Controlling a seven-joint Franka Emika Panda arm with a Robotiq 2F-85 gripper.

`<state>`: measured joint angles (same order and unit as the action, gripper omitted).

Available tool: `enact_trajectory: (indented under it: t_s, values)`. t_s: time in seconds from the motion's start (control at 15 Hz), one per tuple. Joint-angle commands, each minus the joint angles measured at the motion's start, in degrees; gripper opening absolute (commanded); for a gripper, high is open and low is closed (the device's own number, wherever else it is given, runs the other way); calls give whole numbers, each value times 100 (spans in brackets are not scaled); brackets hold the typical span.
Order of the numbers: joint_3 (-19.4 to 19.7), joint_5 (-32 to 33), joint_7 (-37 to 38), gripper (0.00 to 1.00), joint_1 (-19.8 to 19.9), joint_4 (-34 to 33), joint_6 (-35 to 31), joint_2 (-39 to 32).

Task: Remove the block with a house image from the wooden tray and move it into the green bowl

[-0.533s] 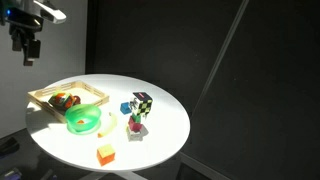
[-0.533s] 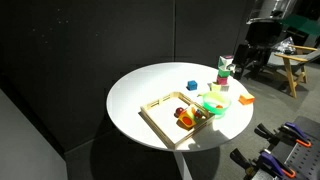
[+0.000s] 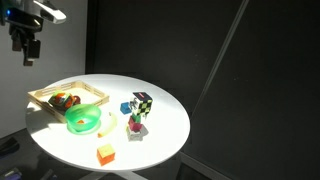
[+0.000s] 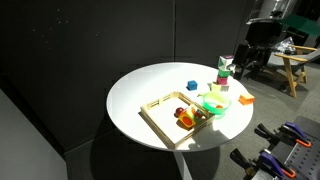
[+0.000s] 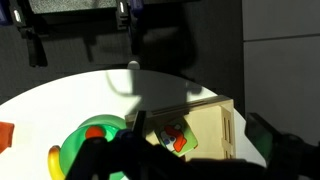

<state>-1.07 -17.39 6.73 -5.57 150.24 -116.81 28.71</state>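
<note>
The wooden tray (image 3: 42, 93) lies at the table's edge and also shows in an exterior view (image 4: 158, 106) and in the wrist view (image 5: 214, 122). The block with a house image (image 5: 175, 136), yellow-green with red and white patches, lies in the tray at the end next to the green bowl (image 5: 82, 143). The bowl shows in both exterior views (image 3: 83, 122) (image 4: 213, 103), touching the tray's side. My gripper (image 3: 29, 50) (image 4: 247, 62) hangs high above the table, well clear of tray and bowl, open and empty. Its dark fingers (image 5: 190, 165) frame the bottom of the wrist view.
An orange block (image 3: 105, 153) (image 4: 245, 99) lies near the table's edge. A blue block (image 3: 125, 108) (image 4: 191, 86), a checkered cube (image 3: 143, 103) and a small pink-red piece (image 3: 135, 126) stand near the middle. Other small coloured pieces lie in the tray (image 3: 62, 100).
</note>
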Motion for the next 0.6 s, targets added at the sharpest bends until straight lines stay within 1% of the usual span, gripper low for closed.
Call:
enact_trajectory:
  t_s: [0.0, 0.53]
  values:
    - [-72, -35, 29, 100, 82, -131, -15, -144]
    - [-150, 54, 104, 100, 93, -692, -192, -718]
